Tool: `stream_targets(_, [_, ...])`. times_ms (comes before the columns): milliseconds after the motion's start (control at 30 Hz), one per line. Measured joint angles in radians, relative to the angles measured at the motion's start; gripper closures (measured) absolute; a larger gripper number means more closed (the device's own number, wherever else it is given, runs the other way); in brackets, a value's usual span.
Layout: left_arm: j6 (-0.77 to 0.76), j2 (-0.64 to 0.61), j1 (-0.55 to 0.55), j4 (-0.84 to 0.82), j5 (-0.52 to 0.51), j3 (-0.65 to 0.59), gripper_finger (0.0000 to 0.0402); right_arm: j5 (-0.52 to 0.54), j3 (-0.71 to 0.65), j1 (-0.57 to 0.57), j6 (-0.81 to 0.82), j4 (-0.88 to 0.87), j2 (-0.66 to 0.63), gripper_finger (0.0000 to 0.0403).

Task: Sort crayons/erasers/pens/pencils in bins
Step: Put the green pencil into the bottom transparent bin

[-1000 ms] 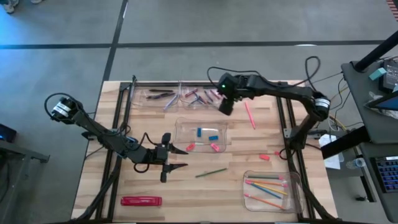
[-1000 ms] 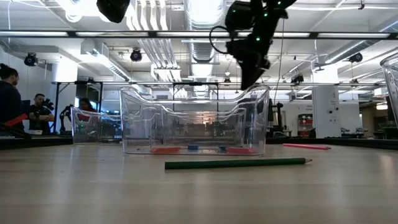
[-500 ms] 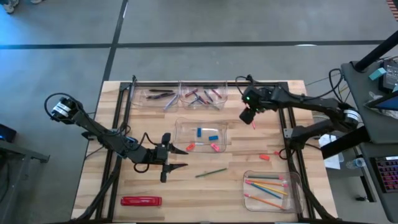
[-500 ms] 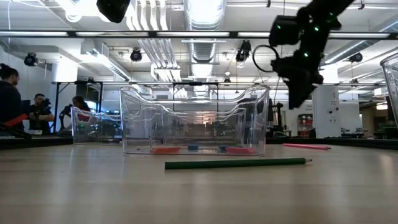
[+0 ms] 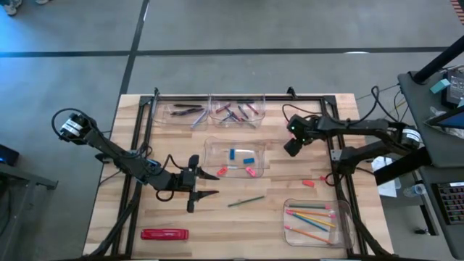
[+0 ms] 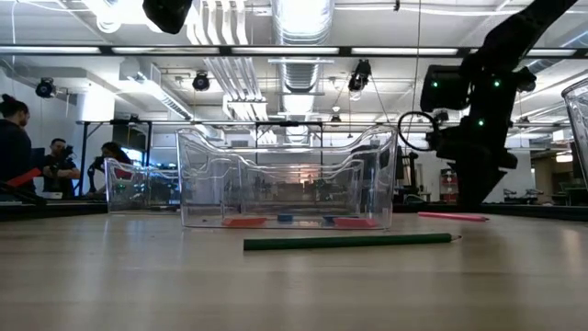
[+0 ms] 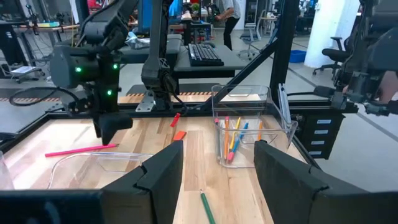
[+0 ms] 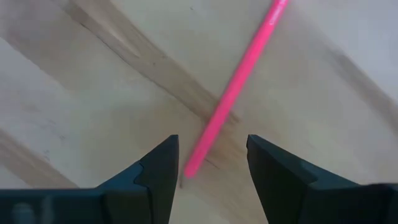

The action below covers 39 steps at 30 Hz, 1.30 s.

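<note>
- My right tool (image 8: 208,171) hangs low over the pink pencil (image 8: 233,93) at the far right of the bench (image 5: 167,214). The jaws stand parted with nothing between them; the near tip of the pencil lies in line with the gap.
- The pencil lies flat on bare wood, clear of every bin and well apart from the other loose pieces.
- Handling, as I judge it: light, stiff and thin, with a smooth painted shaft that will likely roll or pivot if I pinch near the tip. Better to set the jaws across the shaft, closer to its middle, and close squarely so it does not swing when lifted.
- It lies so low that the fingertips must come almost down to the wood to get under its widest part.
- Goal is the pencil bin (image 5: 319,221) at the near right, which already holds several coloured pencils.
- My left tool (image 5: 204,184) waits at the near left of the bench, jaws apart and holding nothing, pointing toward the green pencil (image 5: 246,201).
- Eraser bin (image 5: 235,157) stands mid-bench with blue and pink erasers inside; two small red pieces (image 5: 308,183) lie loose to its right.
</note>
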Motion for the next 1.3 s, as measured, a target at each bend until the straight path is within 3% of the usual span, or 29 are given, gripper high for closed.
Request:
stream_targets(467, [0.000, 0.000, 0.000, 0.000, 0.000, 0.000, 0.0220, -0.009, -0.111, -0.012, 0.025, 0.098, -0.002, 0.0241])
stream_targets(867, [0.000, 0.000, 0.000, 0.000, 0.000, 0.000, 0.0220, -0.022, -0.112, -0.012, 0.010, 0.101, -0.001, 0.0366])
stream_targets(967, [0.000, 0.000, 0.000, 0.000, 0.000, 0.000, 0.0220, 0.013, -0.089, -0.012, -0.005, 0.068, -0.003, 0.0387])
stream_targets(1300, [0.000, 0.000, 0.000, 0.000, 0.000, -0.003, 0.0220, 0.061, 0.124, -0.011, -0.024, -0.185, -0.072, 0.0396])
